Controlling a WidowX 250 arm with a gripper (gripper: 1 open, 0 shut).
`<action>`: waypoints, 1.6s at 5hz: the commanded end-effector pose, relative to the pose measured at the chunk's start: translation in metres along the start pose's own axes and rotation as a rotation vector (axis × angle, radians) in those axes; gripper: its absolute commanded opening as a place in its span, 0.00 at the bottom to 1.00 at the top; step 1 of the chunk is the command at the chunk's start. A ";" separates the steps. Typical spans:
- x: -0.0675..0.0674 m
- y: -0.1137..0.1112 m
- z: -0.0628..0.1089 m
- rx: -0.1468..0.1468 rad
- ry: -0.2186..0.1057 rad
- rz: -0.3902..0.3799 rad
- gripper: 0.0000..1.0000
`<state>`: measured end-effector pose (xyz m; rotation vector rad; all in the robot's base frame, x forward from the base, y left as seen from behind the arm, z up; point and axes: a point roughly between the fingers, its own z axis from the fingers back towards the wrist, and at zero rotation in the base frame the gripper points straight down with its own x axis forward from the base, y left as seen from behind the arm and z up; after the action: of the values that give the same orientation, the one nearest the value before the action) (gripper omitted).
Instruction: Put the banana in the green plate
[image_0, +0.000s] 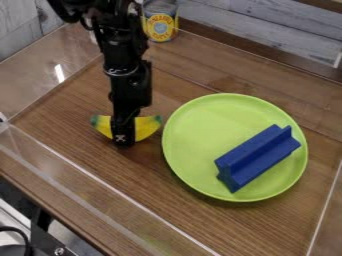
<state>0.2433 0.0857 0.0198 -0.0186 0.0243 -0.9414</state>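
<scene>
- The black robot gripper (124, 136) points straight down from a black arm and sits low on the wooden table (80, 95), just left of the large round lime-green plate (201, 125).
- Its jaws are closed, and they pinch the middle of the small curved yellow toy banana (148, 125); only the banana's two ends show on either side of the fingertips.
- The banana lies on the table surface, outside the lime-green plate, with its right-hand end just beside the plate's left rim; whether the two touch cannot be told.
- The banana is directly beneath the gripper, its length running across the closed fingers, one tip toward the plate and the other away from it.
- A blue angular block (258, 156) rests inside the plate, on its right half, well apart from the gripper and the banana.
- A yellow-labelled can (162, 28) stands far behind the plate's left side, near the back edge of the table, behind the arm.
</scene>
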 end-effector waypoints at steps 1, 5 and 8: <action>-0.003 0.005 0.008 0.024 -0.010 0.020 0.00; 0.000 0.006 0.023 0.047 0.005 0.031 0.00; 0.005 0.007 0.038 0.076 0.022 0.029 0.00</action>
<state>0.2407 0.0830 0.0383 0.0020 0.0662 -0.9047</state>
